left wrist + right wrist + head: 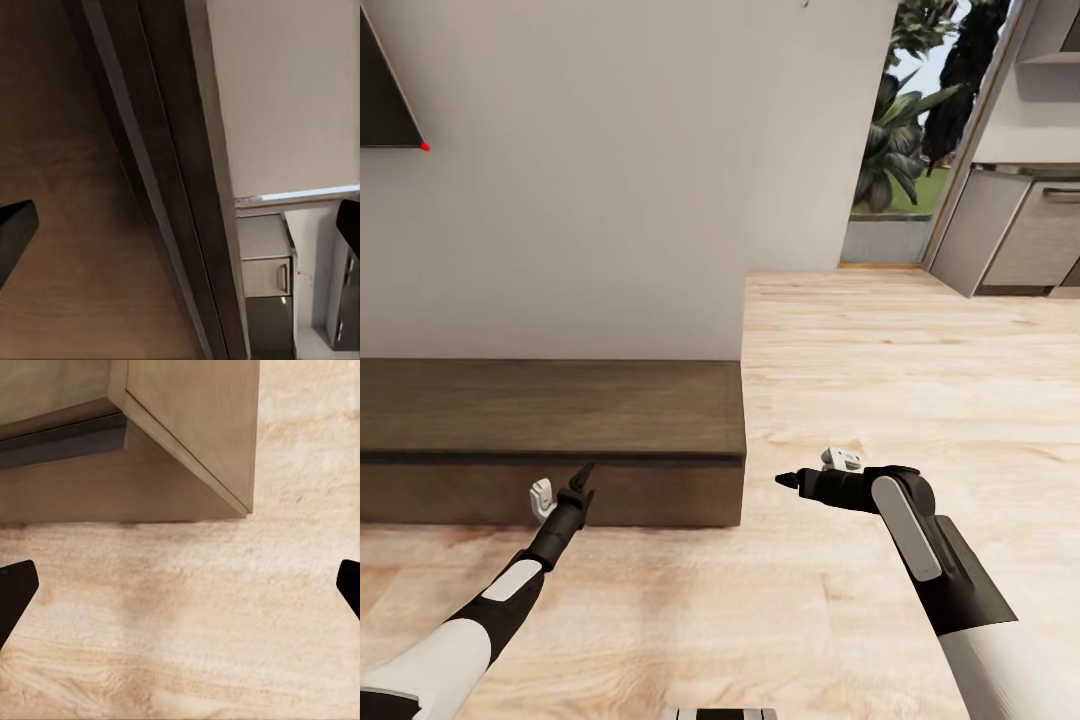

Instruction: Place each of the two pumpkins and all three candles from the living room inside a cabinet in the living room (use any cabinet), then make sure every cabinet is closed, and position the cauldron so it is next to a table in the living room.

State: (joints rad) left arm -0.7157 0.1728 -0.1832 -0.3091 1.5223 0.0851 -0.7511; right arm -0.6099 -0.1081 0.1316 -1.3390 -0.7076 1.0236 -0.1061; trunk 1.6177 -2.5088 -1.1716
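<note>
Dark brown wood makes the long, low cabinet point(550, 410), which runs left to right along the far wall with its front shut. The left gripper point(582, 478) is right at that front, fingers spread wide and holding nothing. The right gripper point(792, 481), spread too, hangs over bare floor point(880, 380) past the cabinet's right end. No writing can be read.
</note>
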